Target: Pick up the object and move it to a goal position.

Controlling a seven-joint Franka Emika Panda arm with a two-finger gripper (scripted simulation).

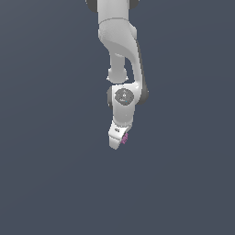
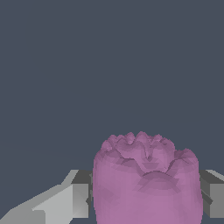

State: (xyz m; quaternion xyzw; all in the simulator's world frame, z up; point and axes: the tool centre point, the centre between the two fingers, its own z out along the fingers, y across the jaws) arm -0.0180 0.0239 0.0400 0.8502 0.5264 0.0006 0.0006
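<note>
magenta-pink and knobbly, the object (image 2: 146,179) sits right between the fingers (image 2: 65,203) of the gripper (image 1: 118,139), pinched from both sides; in the wrist view a grey pad presses against each flank of it, with no gap visible on either side. from the exterior view only a sliver of pink (image 1: 125,138) peeks out at the side of the white fingertips, so the lump is almost swallowed by the hand

the gripper is closed onto the object, not spread. the arm hangs down with the hand tilted a little; whether the object is lifted clear of the surface cannot be told, since the grey ground shows no shadow or edge

as a judgement: it looks tiny and light, so weight should be no trouble. the bumpy, rounded skin is the worry, because flat pads meet only the tops of the bumps and a roundish body can roll or squirt out if squeezed off-centre. the best hold is across its widest middle, as it appears to be now, with steady pressure and no jerks while carrying it to the goal
</note>
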